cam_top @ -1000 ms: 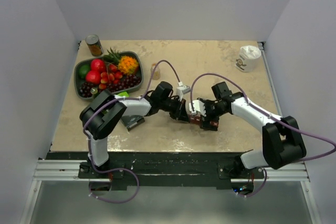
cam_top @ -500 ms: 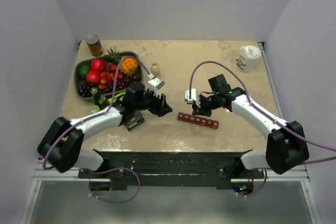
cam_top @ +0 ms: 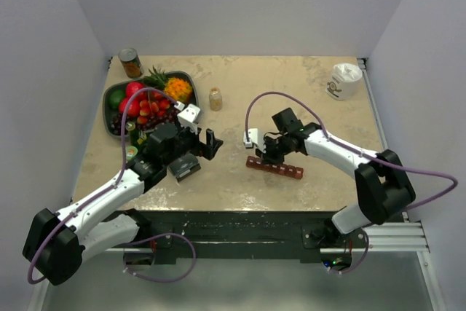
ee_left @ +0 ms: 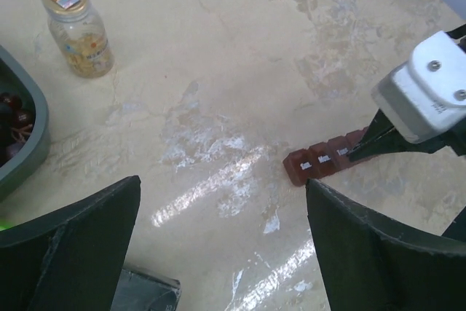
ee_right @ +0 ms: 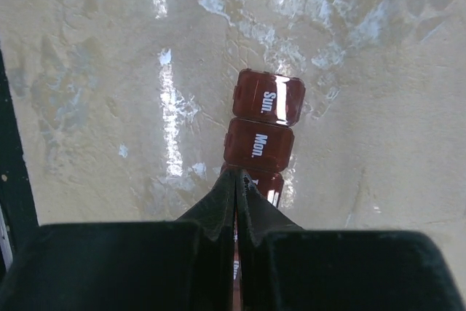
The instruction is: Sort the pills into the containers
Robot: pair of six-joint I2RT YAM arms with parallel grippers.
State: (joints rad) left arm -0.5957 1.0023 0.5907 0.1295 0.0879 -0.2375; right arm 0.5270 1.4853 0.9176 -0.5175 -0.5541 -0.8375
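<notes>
The containers (cam_top: pixel 274 168) are laid flat near the middle of the table (cam_top: pixel 306 96), a dark red strip. Its Sun. lid (ee_right: pixel 269 97) and Mon. lid (ee_right: pixel 258 143) are shut, so the contents cannot be told. The right gripper (ee_right: pixel 237 172) is pressed together, tips at the third lid. The pills (ee_left: pixel 81 43) are seen in a bottle (cam_top: pixel 215 99) beside the fruit bowl (cam_top: pixel 107 103), well apart from the strip. The left gripper (cam_top: pixel 210 144) is held spread to the strip's left.

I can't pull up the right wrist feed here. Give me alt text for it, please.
The right claw, shut with tips together, points at the third compartment of the dark red pill organiser, next to its closed lids marked Mon. and Sun.. The strip lies on a glossy beige table.
</notes>
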